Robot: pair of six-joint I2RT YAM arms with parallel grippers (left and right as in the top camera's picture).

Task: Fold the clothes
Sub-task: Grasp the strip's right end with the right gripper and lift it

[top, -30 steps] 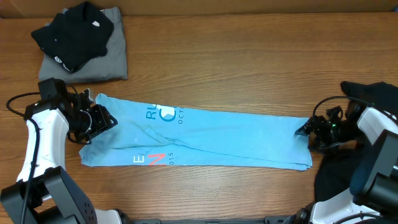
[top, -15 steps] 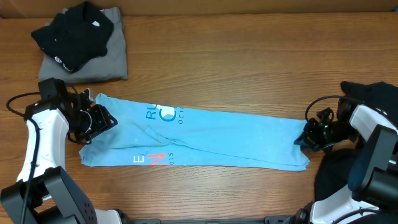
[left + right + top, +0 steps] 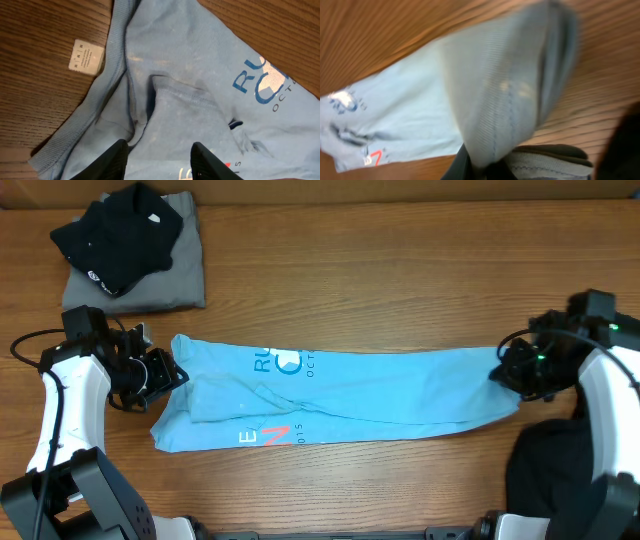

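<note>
— While your left gripper (image 3: 161, 157) straddles the collar end, jaws part open, where's the T-shirt (image 3: 350, 395)?
— Stretched along the table's (image 3: 400, 280) near edge. Your right gripper (image 3: 507, 370) pinches its hem, so this looks like the crosswise fold: carry that end leftward.

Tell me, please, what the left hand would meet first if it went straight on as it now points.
Most likely the light blue T-shirt: the left hand points straight at a rumpled fold near its collar. Depth is unclear, so it may be touching it.
</note>
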